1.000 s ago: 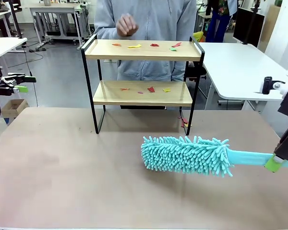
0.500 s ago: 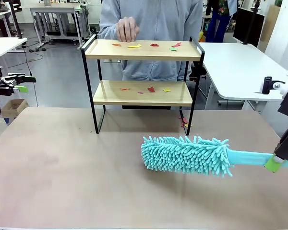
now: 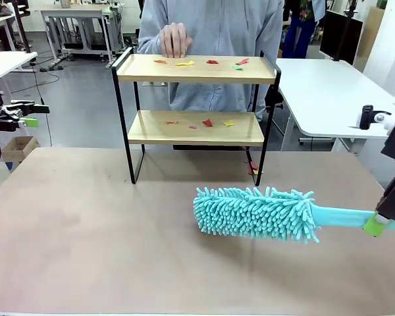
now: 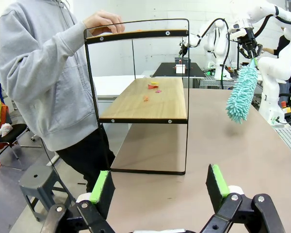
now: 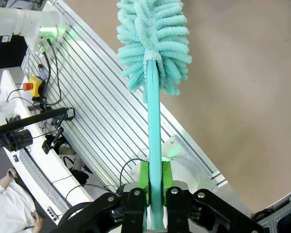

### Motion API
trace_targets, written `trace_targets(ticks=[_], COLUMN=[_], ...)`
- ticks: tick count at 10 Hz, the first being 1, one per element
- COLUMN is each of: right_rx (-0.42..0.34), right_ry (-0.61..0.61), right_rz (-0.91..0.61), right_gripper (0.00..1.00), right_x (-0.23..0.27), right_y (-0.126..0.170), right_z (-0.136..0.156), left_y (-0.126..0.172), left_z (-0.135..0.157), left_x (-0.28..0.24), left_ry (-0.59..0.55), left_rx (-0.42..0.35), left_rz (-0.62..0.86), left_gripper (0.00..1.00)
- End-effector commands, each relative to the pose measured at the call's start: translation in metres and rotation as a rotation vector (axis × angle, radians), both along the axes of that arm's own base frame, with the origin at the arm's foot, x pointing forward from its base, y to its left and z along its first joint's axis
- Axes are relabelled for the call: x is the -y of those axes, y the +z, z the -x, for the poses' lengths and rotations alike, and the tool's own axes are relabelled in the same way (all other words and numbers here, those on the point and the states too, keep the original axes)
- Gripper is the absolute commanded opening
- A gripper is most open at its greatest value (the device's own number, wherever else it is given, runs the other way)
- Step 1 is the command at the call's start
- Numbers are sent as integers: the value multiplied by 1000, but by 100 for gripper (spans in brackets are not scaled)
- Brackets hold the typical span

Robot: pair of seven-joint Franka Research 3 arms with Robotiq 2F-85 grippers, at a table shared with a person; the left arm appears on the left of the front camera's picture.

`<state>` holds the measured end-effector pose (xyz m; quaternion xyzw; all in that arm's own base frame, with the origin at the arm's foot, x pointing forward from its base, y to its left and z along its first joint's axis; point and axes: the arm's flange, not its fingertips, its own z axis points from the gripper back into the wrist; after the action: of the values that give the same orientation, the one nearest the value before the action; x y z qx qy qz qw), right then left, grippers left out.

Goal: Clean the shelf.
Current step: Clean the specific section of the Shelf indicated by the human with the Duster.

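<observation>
The shelf point(image 3: 194, 128) stands at the table's far side, two light wood boards in a black frame, and it also appears in the left wrist view point(image 4: 155, 99). Small red, yellow and green scraps point(image 3: 207, 62) lie on both boards. A teal fluffy duster point(image 3: 257, 212) hovers over the table in front of the shelf, handle pointing right. My right gripper point(image 3: 380, 222) is shut on the duster's handle point(image 5: 153, 145). My left gripper point(image 3: 27, 115) is at the far left, off the table, and its open green-padded fingers point(image 4: 102, 187) hold nothing. A person's hand point(image 3: 174, 39) rests at the top board's back edge.
The person in a grey hoodie point(image 3: 210, 26) stands right behind the shelf. A few scraps point(image 3: 253, 168) lie on the table by the shelf's right rear leg. A white table point(image 3: 329, 92) stands to the right. Bare tabletop point(image 3: 85, 230) stretches left of the duster.
The person has shifted a little to the right and lowered a hand to the top board's back edge. Both arms and the duster have stayed still.
</observation>
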<state>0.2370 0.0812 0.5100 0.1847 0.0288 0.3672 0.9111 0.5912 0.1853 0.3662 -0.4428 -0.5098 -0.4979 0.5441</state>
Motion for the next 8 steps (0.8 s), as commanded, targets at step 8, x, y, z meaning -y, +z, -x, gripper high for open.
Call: trace_targets(ticks=[8], right_rx=[108], right_ry=[-59], right_rz=[-73], right_gripper=[13], right_x=[-2], right_y=[88], right_z=[35], left_y=[2], left_z=[1], left_x=[1], left_ry=[-2], left_rx=[4], left_rz=[0], left_gripper=[100])
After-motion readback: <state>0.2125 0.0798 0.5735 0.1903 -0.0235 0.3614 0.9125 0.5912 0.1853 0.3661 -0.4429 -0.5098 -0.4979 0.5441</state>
